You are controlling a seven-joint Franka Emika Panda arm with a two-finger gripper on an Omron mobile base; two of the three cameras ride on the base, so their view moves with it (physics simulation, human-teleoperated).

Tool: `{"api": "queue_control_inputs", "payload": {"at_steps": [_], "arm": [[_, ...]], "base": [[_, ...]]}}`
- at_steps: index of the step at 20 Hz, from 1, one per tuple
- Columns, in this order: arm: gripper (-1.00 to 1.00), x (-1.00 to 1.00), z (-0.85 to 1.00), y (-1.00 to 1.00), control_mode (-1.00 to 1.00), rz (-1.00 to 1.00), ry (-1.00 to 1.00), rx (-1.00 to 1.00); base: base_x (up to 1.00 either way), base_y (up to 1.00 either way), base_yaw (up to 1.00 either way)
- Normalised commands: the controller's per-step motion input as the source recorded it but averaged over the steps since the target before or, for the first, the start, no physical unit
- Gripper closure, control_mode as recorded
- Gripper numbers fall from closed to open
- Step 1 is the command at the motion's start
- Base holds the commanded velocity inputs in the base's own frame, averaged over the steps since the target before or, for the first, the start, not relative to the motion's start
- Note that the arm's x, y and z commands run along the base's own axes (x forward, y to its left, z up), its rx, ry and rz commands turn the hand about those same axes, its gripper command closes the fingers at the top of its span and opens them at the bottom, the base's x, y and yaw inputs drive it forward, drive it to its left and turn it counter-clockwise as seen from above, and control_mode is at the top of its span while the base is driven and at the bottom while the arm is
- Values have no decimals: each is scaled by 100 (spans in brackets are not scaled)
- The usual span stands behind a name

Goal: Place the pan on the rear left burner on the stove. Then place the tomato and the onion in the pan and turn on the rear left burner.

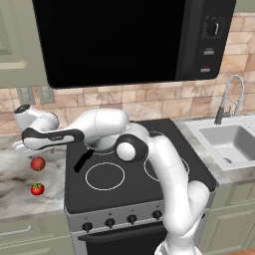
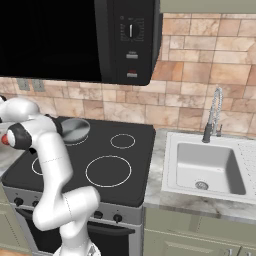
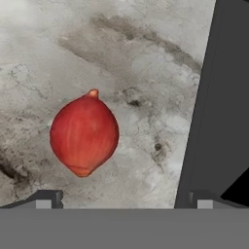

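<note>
White and dark-jointed, the arm rose from the base, bent over the stove (image 1: 149, 194) and reached out toward nine o'clock, its hand hanging above the marbled counter (image 1: 20, 184) beside the cooktop. In the hand view the gripper (image 3: 124, 197) looked straight down with its two finger tips spread wide at the bottom edge, nothing between them; the onion (image 3: 84, 133) lay on the stone at about eleven o'clock from them, apart from either tip. The left base view showed two red balls on the counter: one onion (image 1: 38, 163) just below the hand and one tomato (image 1: 37, 189) at six o'clock from it, near but not touching. That view also showed the black handle of the pan (image 1: 83, 160) sticking out from under the forearm. The right base view showed the pan's grey bowl (image 2: 75, 130) sitting over the rear left burner (image 2: 72, 139), and counted four white rings, plus one sink (image 2: 210, 170) at three o'clock
</note>
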Motion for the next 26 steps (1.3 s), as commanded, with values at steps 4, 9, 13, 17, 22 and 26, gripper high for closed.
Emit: {"api": "queue_control_inputs", "payload": {"at_steps": [4,9,13,17,22,26], "arm": [[-100,23,-9,0,-100,10,0,7],[-100,10,-21,11,-100,10,0,8],[-100,0,-30,18,-100,9,1,7],[-100,5,-28,14,-100,8,1,4],[-100,13,-16,5,-100,4,1,0],[-100,13,-13,3,-100,3,1,0]], "base": [[0,0,0],[0,0,0],[0,0,0],[0,0,0],[0,0,0],[0,0,0]]}}
